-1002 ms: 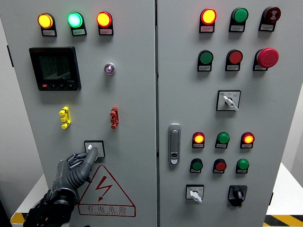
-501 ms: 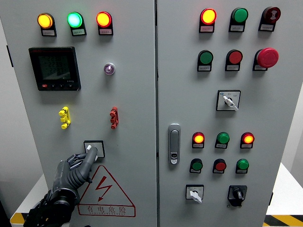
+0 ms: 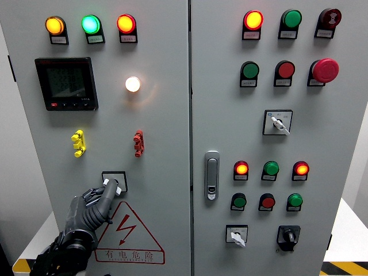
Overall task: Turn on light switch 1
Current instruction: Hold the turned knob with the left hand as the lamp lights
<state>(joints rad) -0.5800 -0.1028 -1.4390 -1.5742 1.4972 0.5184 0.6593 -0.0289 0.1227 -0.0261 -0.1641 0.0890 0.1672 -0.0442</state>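
A small rotary switch (image 3: 113,181) on a square black-framed plate sits low on the left cabinet door. My left hand (image 3: 98,198), black with grey joints, comes up from the lower left. Its fingers (image 3: 109,191) are pinched on the switch's white knob. Above it, the round lamp (image 3: 133,84) glows bright warm white. The right hand does not show.
The grey cabinet has a black meter (image 3: 66,83), yellow (image 3: 78,143) and red (image 3: 138,142) clips, and three lit lamps along the top. A door handle (image 3: 211,175), buttons, an emergency stop (image 3: 325,69) and more selector switches fill the right door. A red warning triangle (image 3: 127,231) lies below the switch.
The round lamp above the switch has gone from dark to brightly lit. My left hand's fingertips have shifted slightly on the knob.
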